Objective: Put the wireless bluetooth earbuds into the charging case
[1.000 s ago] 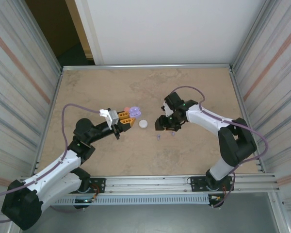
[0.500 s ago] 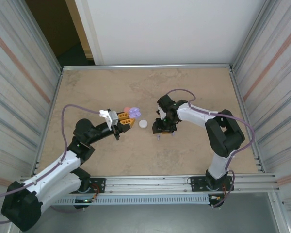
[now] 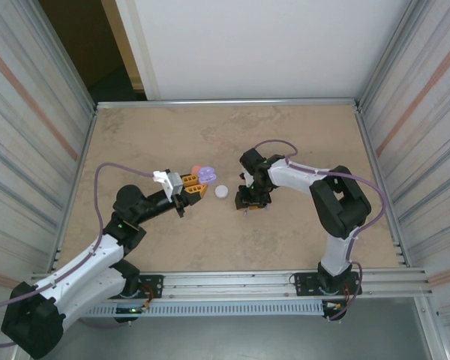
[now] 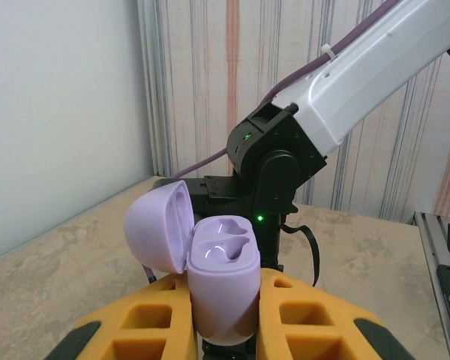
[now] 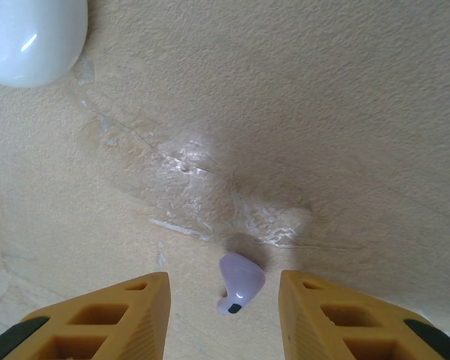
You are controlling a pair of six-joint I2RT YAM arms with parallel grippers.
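A lid-open purple case (image 4: 221, 277) is clamped by the left gripper (image 4: 223, 319), sockets (image 4: 223, 251) revealed in its wrist view. Near a white case (image 5: 30, 34), a purple earbud (image 5: 238, 283) is flanked, untouched, by the parted right gripper (image 5: 225, 307).

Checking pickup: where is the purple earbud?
Right wrist view: the purple earbud lies on the table between the jaws of the right gripper, white case to its upper left.

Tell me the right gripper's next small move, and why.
Probably close the right gripper on the purple earbud: it lies on the table between the open jaws, seemingly touching neither. The left gripper holds the purple case open and empty, ready to receive it.
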